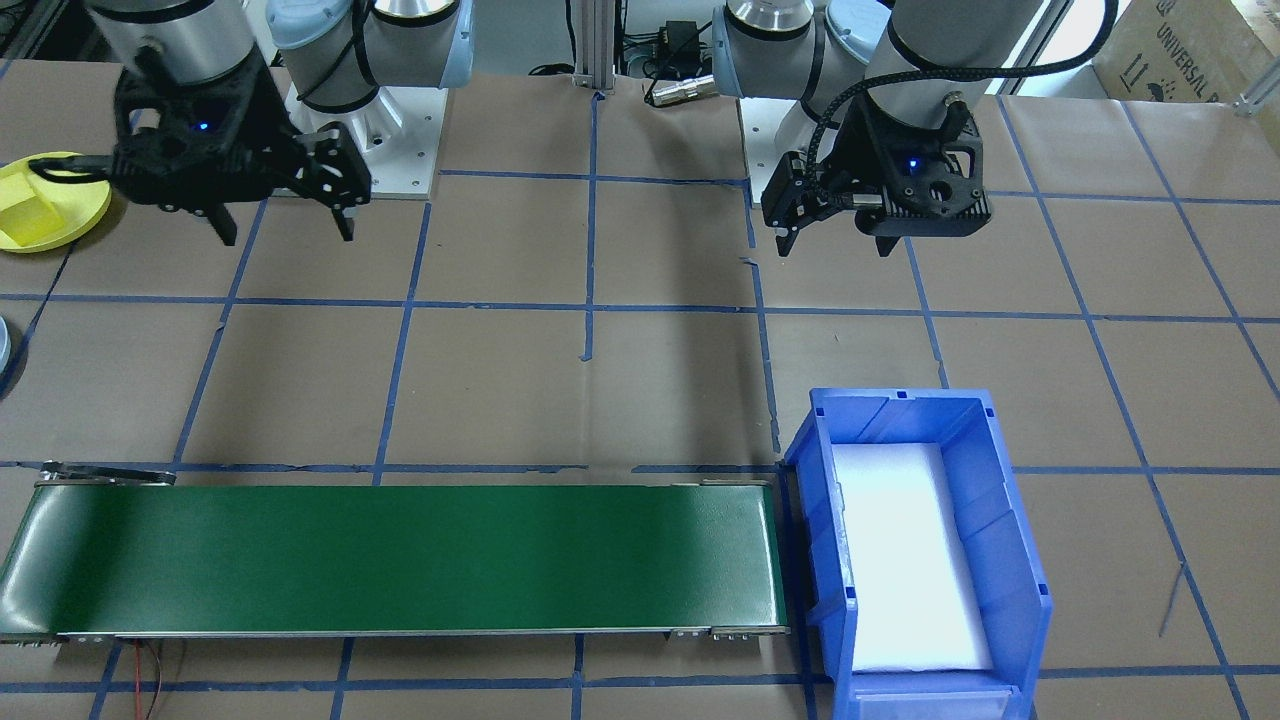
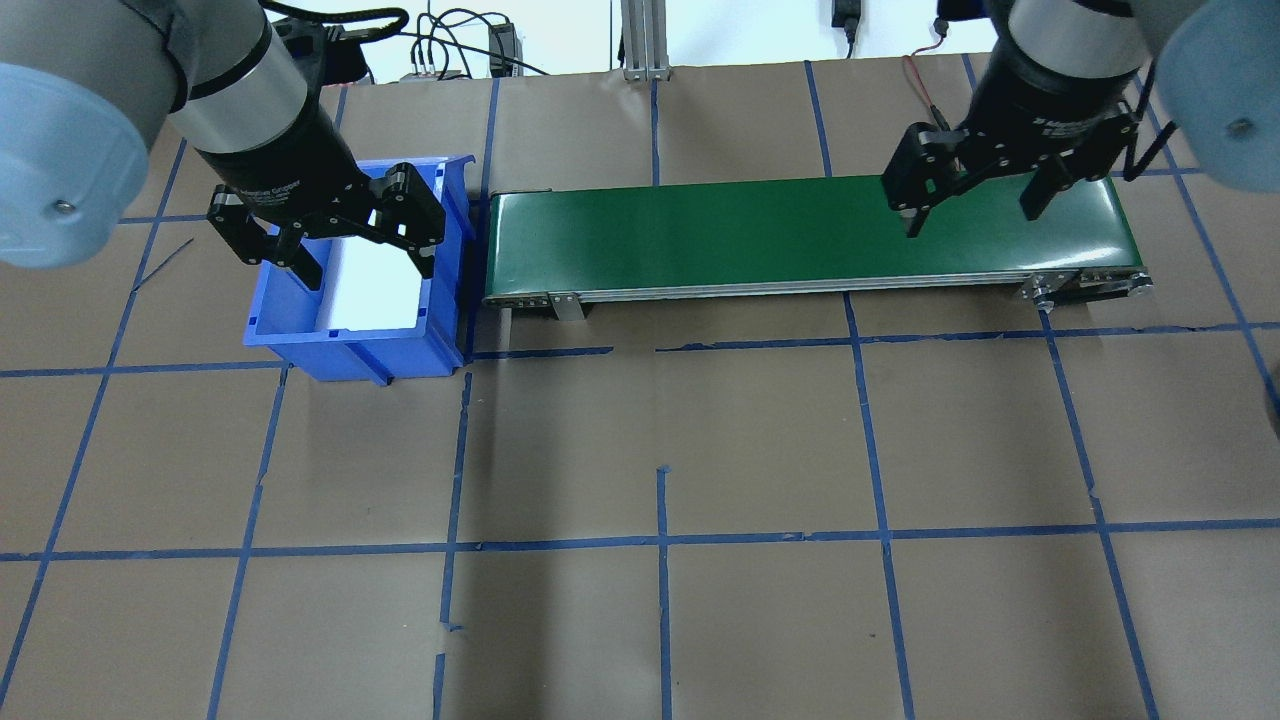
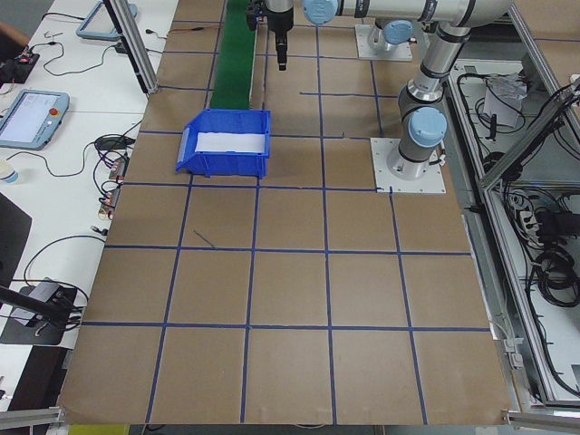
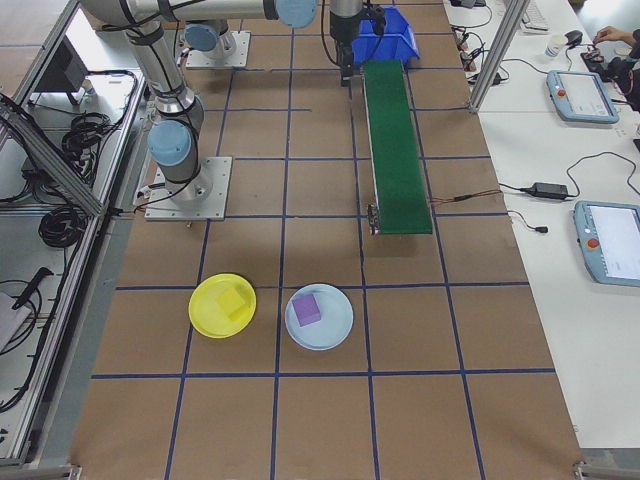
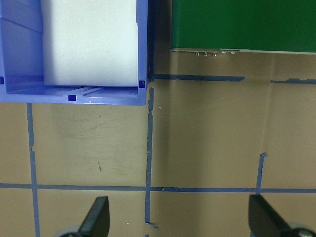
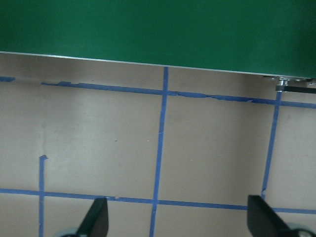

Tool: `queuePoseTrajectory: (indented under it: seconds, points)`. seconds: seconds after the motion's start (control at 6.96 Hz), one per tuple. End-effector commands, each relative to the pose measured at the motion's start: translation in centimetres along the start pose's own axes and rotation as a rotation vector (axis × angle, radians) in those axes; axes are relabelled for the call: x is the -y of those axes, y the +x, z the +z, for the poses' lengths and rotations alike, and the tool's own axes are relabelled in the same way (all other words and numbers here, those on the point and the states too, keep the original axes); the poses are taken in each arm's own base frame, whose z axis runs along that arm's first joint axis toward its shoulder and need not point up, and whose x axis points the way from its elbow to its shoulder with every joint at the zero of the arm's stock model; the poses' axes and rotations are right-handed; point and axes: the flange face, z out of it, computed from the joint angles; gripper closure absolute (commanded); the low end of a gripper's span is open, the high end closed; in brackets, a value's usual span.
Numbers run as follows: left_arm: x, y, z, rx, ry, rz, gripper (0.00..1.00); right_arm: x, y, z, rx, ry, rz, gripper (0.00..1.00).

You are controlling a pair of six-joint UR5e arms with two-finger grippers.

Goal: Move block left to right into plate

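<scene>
plate holds block | front view: arm hides plate's edge

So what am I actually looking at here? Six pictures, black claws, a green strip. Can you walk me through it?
It is one moment seen by six cameras: four fixed around a table, and one on each arm's wrist looking down past its own fingers.

The machine is two robot arms bolted to the table. The left claw hangs open over bare table beside a blue bin with a white pad inside. The right claw hangs open over bare table beside the green conveyor belt. Neither holds anything.

The side view from the robot's right shows what the others mostly miss: a yellow plate with a yellow block on it, and beside it a pale blue plate carrying a purple block. The belt itself is bare.
</scene>
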Motion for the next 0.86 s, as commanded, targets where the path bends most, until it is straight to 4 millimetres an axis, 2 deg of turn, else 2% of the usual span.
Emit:
queuePoseTrajectory:
  seconds: [0.0,0.29,0.43,0.57,0.72]
  points:
    - [0.0,0.0,0.2,0.001,-0.004,-0.001,0.00,-0.6,-0.7,-0.6,0.036,-0.003,0.026,0.00]
    - [0.0,0.0,0.2,0.001,-0.004,-0.001,0.00,-0.5,1.5,-2.1,0.055,-0.029,0.075,0.00]
    - [0.0,-0.1,0.3,0.002,-0.007,-0.001,0.00,-1.7,1.7,-2.5,-0.001,-0.068,0.068,0.00]
    - [0.0,-0.1,0.3,0.002,-0.007,-0.001,0.00,-1.7,2.5,-3.1,-0.002,-0.069,0.077,0.00]
    - [0.0,-0.1,0.3,0.002,-0.007,-0.001,0.00,-1.5,2.2,-2.8,0.034,-0.072,0.083,0.00]
